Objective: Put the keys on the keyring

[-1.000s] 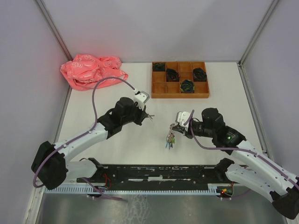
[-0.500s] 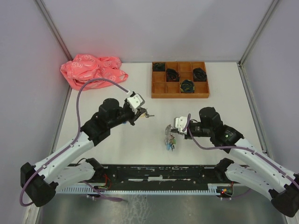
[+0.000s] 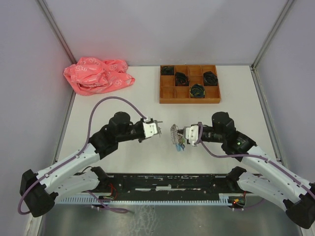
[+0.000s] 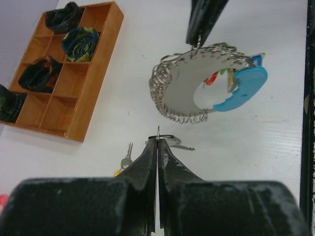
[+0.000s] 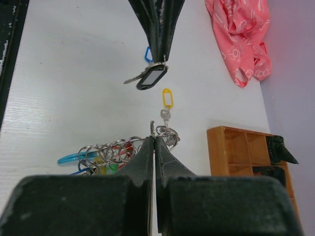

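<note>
Tray (image 3: 167, 93) holds black coiled bundles (image 3: 198, 90); left claw (image 4: 158, 145) grips key (image 5: 147, 78), right claw (image 5: 153, 140) grips keyring (image 4: 158, 93)

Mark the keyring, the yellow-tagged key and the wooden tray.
keyring (image 4: 243, 91), left wrist view, on its light-blue curved section.
yellow-tagged key (image 5: 168, 98), right wrist view, on the yellow tag.
wooden tray (image 3: 189, 101), top external view, on its near wall.
</note>
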{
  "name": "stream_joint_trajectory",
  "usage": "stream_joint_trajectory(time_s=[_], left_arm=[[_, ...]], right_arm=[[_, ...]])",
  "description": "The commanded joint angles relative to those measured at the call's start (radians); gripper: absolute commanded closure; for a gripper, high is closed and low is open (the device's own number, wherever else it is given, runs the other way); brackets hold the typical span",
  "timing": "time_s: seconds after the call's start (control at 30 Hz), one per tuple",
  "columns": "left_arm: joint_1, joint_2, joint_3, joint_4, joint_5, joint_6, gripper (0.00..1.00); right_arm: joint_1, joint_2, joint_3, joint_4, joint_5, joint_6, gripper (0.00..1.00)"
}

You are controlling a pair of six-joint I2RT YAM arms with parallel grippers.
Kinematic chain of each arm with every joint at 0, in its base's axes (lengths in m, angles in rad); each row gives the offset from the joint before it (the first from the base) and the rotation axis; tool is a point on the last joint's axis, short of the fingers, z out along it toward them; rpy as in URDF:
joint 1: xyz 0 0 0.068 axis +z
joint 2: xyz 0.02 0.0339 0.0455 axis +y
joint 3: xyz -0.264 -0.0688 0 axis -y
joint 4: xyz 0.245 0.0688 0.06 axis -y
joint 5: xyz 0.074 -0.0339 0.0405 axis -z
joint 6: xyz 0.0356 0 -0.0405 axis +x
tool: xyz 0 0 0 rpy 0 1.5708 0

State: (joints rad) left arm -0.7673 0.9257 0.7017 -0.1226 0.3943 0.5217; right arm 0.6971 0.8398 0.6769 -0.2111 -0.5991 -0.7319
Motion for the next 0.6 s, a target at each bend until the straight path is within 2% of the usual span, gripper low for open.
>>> stream_joint_trajectory(time_s=[0.0, 0.23, 0.57], left_arm=[[-0.059, -0.011, -0.001, 0.048, 0.002, 0.172, 0.97], [-0.151, 0.06, 0.01, 0.078, -0.078, 0.233, 0.97], [-0.173, 0.066, -0.053, 0.204, -0.057, 0.204, 0.97]], right_arm=[[-0.002, -0.01, -0.01, 0.165, -0.013, -0.07, 0.99], [-0.002, 0.025, -0.021, 0.178, -0.031, -0.128, 0.99], [-0.001, 0.055, -0.046, 0.184, -0.043, -0.158, 0.99]])
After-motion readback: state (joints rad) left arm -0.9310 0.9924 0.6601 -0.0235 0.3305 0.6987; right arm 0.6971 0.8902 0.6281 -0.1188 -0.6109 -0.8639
